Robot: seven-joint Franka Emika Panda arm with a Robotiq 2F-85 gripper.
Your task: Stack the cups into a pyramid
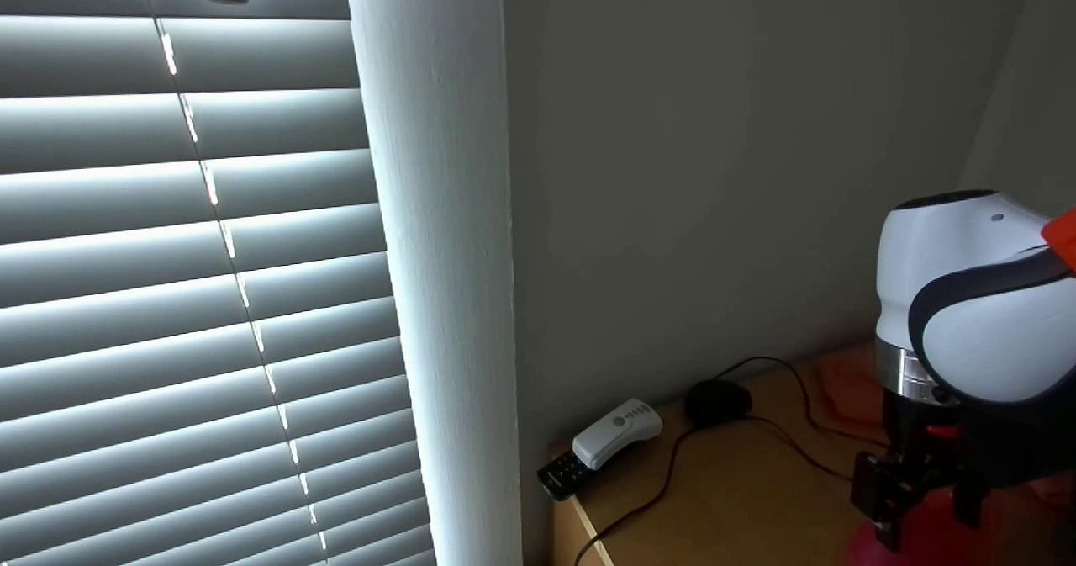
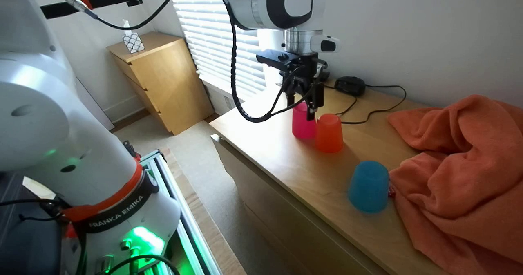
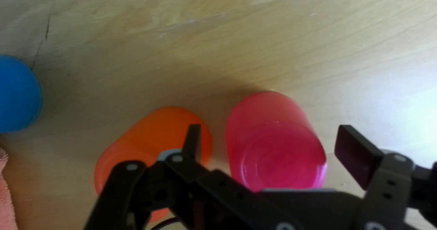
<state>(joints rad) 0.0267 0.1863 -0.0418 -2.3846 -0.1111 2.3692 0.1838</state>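
At left, an exterior view alone shows "FRANKA EMIKA" (image 2: 117, 211) on the base (image 2: 120, 222) (gripper (image 3: 273, 144) spread, pink cup (image 3: 276, 151) between).

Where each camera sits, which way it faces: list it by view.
An exterior view: raised, facing blinds, wall and wooden top; claw and part of the arm show.
An exterior view: raised near the base, facing pink cup, orange cup, blue cup; base, arm, claw show.
Wrist view: mounted by the claw, facing down at the cups; fingers show.
Both exterior views share blinds, wooden top, claw.
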